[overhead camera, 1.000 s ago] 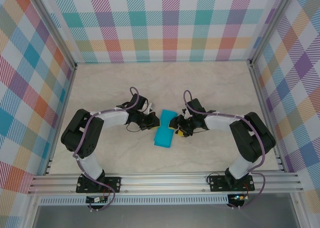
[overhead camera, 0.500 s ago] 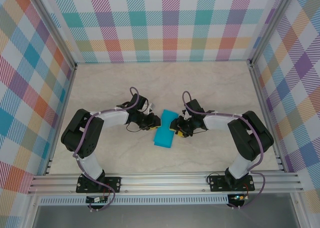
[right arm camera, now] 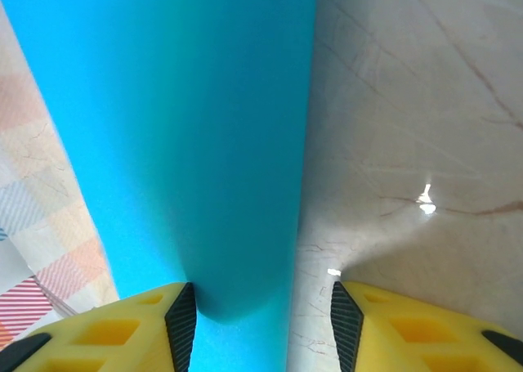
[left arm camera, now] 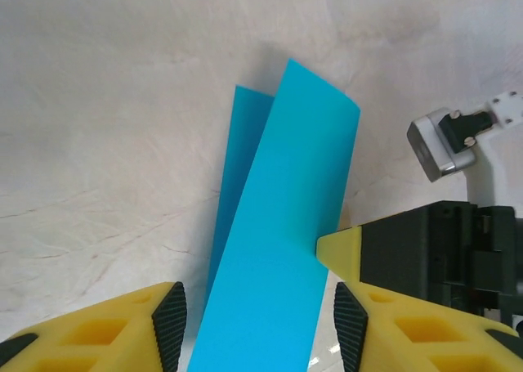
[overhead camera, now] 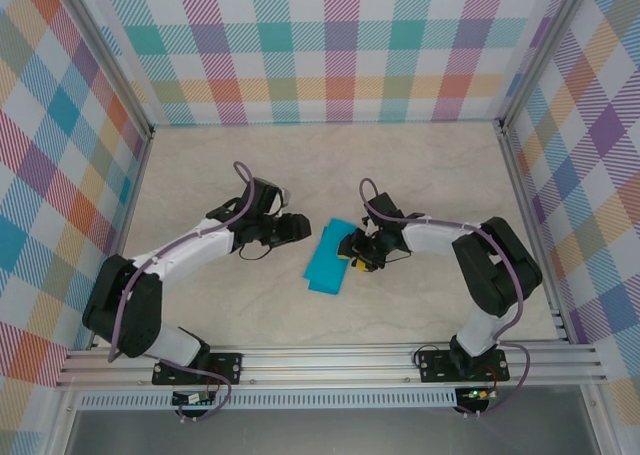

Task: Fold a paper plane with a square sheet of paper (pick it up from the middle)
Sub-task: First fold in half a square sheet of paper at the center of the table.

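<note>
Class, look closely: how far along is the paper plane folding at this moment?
Done: the paper is folded once into a narrow two-layer strip lying on the table. In hand: the left fingers stand open near its left edge, and the right fingers stand open at its right edge. Left: all the diagonal folds, as no pointed tip shows yet.

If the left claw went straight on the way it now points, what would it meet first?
Most likely the folded teal-blue sheet of paper: it lies straight ahead of the left claw, between its open fingers, though its height over it is unclear.
</note>
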Available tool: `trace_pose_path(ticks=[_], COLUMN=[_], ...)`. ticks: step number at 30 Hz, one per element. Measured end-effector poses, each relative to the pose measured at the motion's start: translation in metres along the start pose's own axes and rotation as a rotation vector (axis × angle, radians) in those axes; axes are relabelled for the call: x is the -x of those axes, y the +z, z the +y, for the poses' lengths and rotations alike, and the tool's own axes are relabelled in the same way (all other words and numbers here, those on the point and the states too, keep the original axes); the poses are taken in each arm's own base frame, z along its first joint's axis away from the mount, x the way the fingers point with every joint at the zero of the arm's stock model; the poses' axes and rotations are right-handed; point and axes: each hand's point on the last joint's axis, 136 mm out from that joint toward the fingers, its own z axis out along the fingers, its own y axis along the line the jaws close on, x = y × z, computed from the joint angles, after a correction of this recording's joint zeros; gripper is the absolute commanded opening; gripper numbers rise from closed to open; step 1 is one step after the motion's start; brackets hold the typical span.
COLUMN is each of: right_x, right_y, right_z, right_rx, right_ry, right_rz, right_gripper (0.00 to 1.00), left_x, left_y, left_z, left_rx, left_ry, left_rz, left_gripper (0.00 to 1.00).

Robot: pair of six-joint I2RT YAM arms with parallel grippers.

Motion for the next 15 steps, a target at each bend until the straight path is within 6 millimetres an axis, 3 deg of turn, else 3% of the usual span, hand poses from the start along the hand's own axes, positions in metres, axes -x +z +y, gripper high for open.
trace_pose_path(ticks=[4,15], right_x=[0.0,-0.006], right_y=[0.003,0.0], right_z=[0.001,0.0], right_rx=[-0.037,-0.111], right_ry=[-0.025,-0.08], right_rz=[0.016,0.048], right_gripper=[0.5,0.5], left_x=[0.001,-0.008], left_y=[-0.01,-0.008], left_z=[0.007,0.023], left_rx=[0.035,0.091], left_ry=[0.001,-0.012], left_rz=[-0.044,-0.029], left_gripper=[0.56,0.56])
